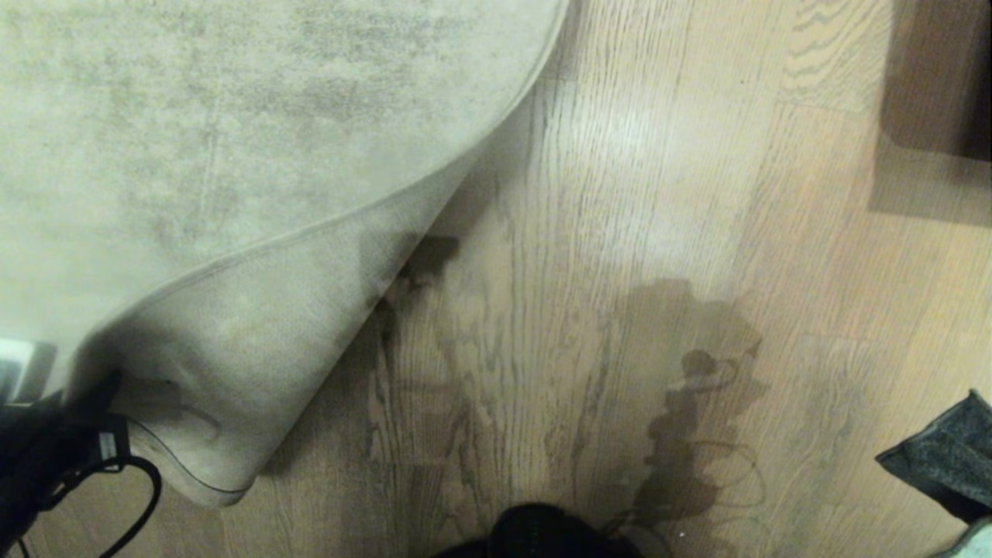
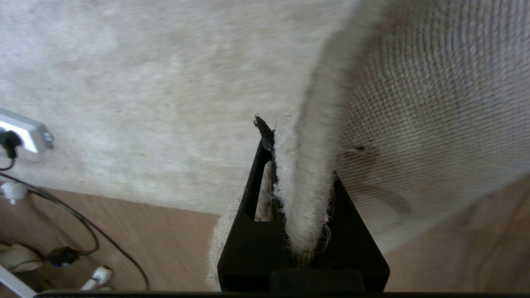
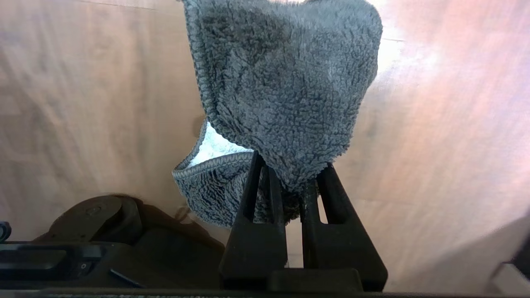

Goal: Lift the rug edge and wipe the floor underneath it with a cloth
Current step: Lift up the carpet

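My left gripper [image 2: 300,165] is clamped on the rug edge [image 2: 304,194], the pile side pressed against one finger and the woven backing against the other, so the hem stands up between my jaws. From the head view that arm sits at the lower left [image 1: 74,442], and the rug corner [image 1: 232,372] is peeled up and folded back, its plain backing turned toward me while the rest of the rug lies flat farther away.

The floor [image 1: 558,256] that the fold uncovers is light-brown oak planking with dark wavy grain and a soft sheen; shadows of my arms fall across it near my base.

My right gripper [image 3: 292,182] is pinched tight on the cloth [image 3: 285,87], a dark grey-green fleecy rag that drapes beyond my fingertips, with a paler underside showing where it curls. It hangs above bare planks, well apart from the lifted rug. In the head view only a corner of the cloth shows at the lower right edge [image 1: 942,457].

A white power strip [image 2: 25,132] with a black cable lies on the rug near my left gripper, and what may be a dark wooden furniture piece [image 1: 942,77] stands at the upper right.
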Robot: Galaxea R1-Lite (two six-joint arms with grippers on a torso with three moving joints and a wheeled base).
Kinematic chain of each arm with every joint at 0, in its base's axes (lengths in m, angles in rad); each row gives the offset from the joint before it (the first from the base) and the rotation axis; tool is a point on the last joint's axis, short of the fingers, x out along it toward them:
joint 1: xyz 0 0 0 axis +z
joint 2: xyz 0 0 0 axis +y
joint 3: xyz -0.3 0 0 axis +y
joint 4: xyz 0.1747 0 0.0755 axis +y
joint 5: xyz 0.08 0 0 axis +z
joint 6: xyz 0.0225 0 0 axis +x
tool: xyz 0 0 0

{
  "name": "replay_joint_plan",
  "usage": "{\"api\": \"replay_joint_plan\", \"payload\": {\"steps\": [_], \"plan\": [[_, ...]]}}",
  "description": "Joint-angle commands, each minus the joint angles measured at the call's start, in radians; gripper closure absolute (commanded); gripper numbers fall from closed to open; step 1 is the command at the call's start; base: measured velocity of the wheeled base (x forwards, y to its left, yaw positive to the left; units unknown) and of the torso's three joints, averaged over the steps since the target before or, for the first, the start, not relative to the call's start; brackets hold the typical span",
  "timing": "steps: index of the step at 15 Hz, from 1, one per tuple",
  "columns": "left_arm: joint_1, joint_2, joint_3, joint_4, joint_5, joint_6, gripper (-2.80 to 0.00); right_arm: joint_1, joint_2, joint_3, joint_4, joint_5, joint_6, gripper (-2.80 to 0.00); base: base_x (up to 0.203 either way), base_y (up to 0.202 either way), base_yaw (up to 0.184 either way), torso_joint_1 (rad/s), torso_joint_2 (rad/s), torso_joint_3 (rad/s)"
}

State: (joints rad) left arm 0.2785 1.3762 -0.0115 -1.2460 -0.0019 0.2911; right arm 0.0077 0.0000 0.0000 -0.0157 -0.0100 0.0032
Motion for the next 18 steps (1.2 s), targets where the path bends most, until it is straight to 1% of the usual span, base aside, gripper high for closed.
{"api": "replay_joint_plan", "payload": {"steps": [1, 5, 7, 10, 11, 18], "plan": [[0.001, -0.008, 0.002, -0.003, 0.002, 0.002, 0.00, 0.000, 0.000, 0.000, -0.001, 0.000, 0.001, 0.00, 0.000, 0.192, -0.006, 0.002, 0.01, 0.002], [-0.001, -0.008, 0.004, -0.001, -0.006, 0.005, 0.00, 0.000, 0.000, 0.000, -0.001, -0.001, 0.000, 0.00, 0.000, 0.163, 0.000, 0.002, 0.00, 0.003], [-0.002, -0.002, 0.005, 0.001, -0.011, 0.006, 0.00, 0.000, 0.000, 0.000, -0.001, -0.001, 0.000, 0.00, 0.000, 0.000, 0.000, 0.000, 0.00, 0.000], [-0.004, 0.003, 0.002, 0.000, -0.054, 0.024, 0.00, 0.000, 0.000, 0.000, -0.001, -0.001, 0.001, 0.00, 0.000, 0.000, 0.000, 0.000, 0.00, 0.000], [-0.004, 0.004, 0.002, 0.000, -0.055, 0.032, 0.00, 0.000, 0.000, 0.000, -0.001, 0.001, 0.001, 0.00, 0.000, 0.000, 0.000, 0.000, 0.00, 0.000], [-0.004, 0.037, -0.005, -0.001, -0.053, 0.030, 0.00, 0.000, 0.000, 0.000, -0.001, 0.001, 0.000, 0.00, 0.000, 0.000, 0.000, 0.000, 0.00, 0.000]]}}
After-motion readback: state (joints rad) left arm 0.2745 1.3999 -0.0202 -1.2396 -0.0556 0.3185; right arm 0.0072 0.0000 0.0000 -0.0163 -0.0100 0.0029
